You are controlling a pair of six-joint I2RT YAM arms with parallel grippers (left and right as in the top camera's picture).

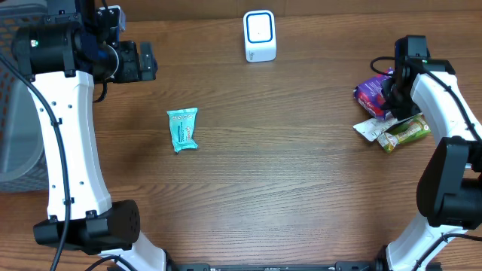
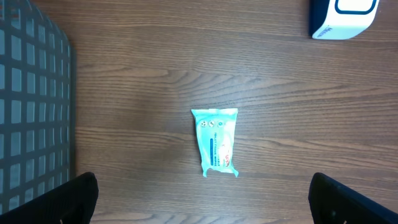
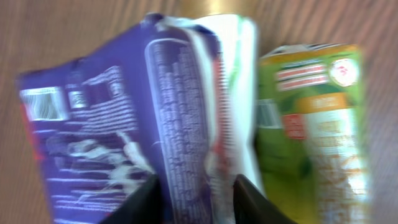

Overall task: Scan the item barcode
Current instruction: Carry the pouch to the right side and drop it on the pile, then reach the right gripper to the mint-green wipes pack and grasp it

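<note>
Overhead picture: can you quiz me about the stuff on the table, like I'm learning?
1. True or false: the teal packet lies inside the grey basket.
2. Which packet lies right beside the green packet? A white packet; B teal packet; C none.
3. Fill in: the left fingers are wide ____, holding nothing.
Key: 1 false; 2 A; 3 open.

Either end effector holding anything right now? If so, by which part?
Left end effector is open and empty. Right end effector straddles the purple packet at its centre seam; whether it grips cannot be told.
</note>
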